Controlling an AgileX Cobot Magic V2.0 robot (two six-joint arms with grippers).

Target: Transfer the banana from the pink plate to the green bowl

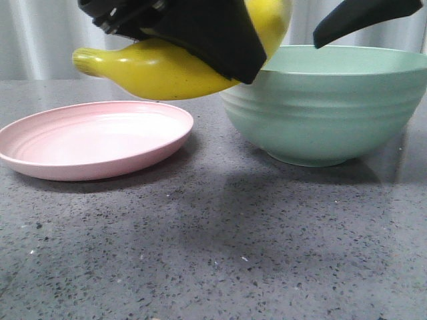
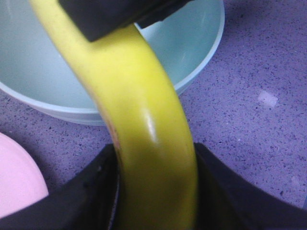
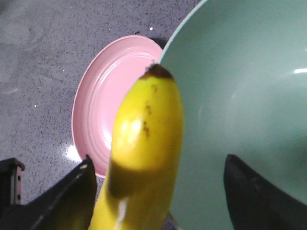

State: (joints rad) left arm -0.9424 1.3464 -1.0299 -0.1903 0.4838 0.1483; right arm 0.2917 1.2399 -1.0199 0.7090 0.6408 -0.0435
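Note:
The yellow banana (image 1: 153, 70) hangs in the air above the gap between the pink plate (image 1: 93, 140) and the green bowl (image 1: 320, 113); its right end reaches over the bowl's near-left rim. My left gripper (image 2: 156, 191) is shut on the banana (image 2: 144, 120), with both jaws pressed to its sides; in the front view the left gripper (image 1: 133, 27) is at the top. My right gripper (image 3: 158, 165) is open, its fingers standing either side of the banana (image 3: 148, 129) with clear gaps. The plate is empty. The bowl (image 3: 240, 86) looks empty inside.
Speckled grey tabletop (image 1: 220, 247) spreads in front of the plate and bowl. A pale curtain (image 1: 40, 40) hangs behind. The plate (image 3: 105, 96) and the bowl stand close together, nearly touching.

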